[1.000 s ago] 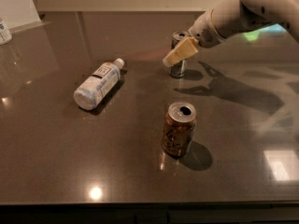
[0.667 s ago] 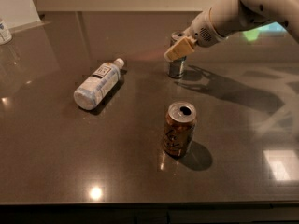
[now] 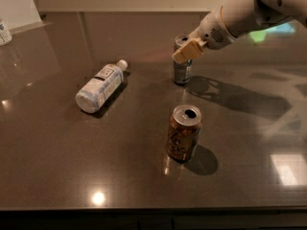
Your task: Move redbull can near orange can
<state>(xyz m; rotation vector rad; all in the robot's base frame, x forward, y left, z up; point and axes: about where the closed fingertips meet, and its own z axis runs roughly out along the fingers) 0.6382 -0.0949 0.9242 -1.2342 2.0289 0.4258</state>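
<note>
The redbull can [image 3: 182, 70] is slim and silver-blue and stands upright at the middle back of the dark table [image 3: 57, 157]. My gripper [image 3: 188, 51] is at the can's upper part, reaching in from the right on the white arm [image 3: 240, 16] and covering part of its rim. The orange can [image 3: 183, 133] is wider and orange-brown with an open silver top. It stands upright nearer the front, about a can's height in front of the redbull can.
A clear water bottle [image 3: 100, 84] with a white cap lies on its side to the left of both cans. A small white container [image 3: 4, 32] and a white panel [image 3: 19, 4] are at the far left back corner.
My gripper has risen slightly at the redbull can's top. The redbull can has moved slightly toward the front; the orange can and the bottle stand where they were.
</note>
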